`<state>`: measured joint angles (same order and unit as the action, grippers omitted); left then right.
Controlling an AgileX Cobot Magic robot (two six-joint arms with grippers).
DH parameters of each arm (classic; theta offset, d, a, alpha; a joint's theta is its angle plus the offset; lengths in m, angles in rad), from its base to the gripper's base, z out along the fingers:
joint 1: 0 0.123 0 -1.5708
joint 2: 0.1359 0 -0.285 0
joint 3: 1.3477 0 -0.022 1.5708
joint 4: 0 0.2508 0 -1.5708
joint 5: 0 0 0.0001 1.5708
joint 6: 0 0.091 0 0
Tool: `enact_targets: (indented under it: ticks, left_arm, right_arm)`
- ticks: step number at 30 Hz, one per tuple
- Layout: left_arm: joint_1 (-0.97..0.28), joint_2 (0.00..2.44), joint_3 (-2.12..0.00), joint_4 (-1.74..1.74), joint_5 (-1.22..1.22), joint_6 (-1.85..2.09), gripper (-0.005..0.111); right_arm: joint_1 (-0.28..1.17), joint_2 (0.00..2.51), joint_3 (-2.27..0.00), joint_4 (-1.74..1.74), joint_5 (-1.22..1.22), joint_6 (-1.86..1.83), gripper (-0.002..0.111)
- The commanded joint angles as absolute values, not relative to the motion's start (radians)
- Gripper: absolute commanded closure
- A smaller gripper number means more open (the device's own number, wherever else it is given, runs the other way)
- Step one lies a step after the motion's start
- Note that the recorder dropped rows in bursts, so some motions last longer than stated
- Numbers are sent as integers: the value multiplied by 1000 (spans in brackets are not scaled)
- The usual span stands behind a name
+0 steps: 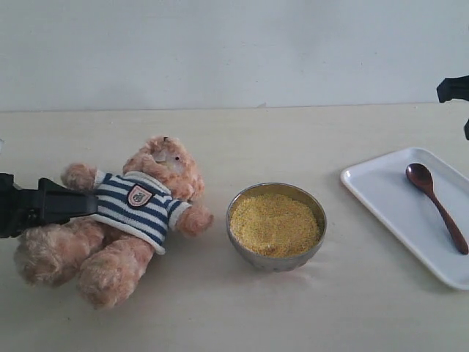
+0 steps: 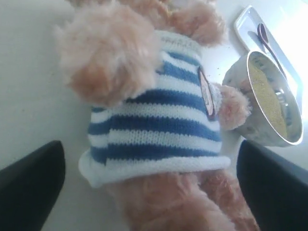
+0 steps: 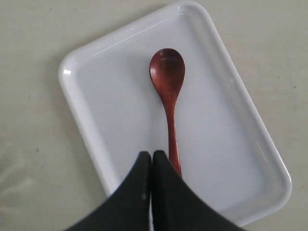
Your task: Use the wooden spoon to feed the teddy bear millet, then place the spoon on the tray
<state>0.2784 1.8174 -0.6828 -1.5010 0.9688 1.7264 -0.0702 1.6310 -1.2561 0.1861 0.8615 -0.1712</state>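
The teddy bear (image 1: 124, 213) lies on its back at the table's left, head toward the far wall. My left gripper (image 1: 73, 204) is at its waist, open. In the left wrist view the fingers (image 2: 29, 187) stand wide on either side of the striped shirt's hem, on the teddy bear (image 2: 154, 120). The millet (image 1: 274, 224) fills the metal bowl (image 1: 277, 260) in the middle. The wooden spoon (image 1: 437, 205) lies on the tray (image 1: 381, 198) at the right. My right gripper (image 3: 152, 155) is shut and empty, above the wooden spoon (image 3: 168, 86)'s handle end on the tray (image 3: 110, 120).
The bowl (image 2: 240, 82) stands close to the bear's arm. A black part of the right arm (image 1: 454, 88) shows at the upper right edge of the exterior view. The tray runs off the right edge. A pale wall stands behind the table.
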Motion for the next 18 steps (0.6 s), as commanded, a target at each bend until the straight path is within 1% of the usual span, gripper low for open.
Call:
enact_targets:
  ticks: [1, 7, 9, 14, 18]
  left_arm:
    - [301, 1760, -682, -1480, 956, 1688, 23]
    - [333, 1658, -664, -1471, 937, 1637, 50]
    - [338, 1606, -653, -1457, 934, 1610, 58]
    - [338, 1479, -632, -1428, 812, 1517, 77]
    - [338, 1374, -627, -1380, 698, 1411, 95]
  right_arm:
    - [-70, 1633, -1257, 190, 850, -173, 108]
    - [-70, 1633, -1257, 201, 854, -174, 108]
    - [-70, 1633, -1257, 219, 856, -193, 108]
    - [-70, 1633, -1257, 267, 851, -219, 108]
    - [-70, 1633, -1257, 280, 849, -219, 108]
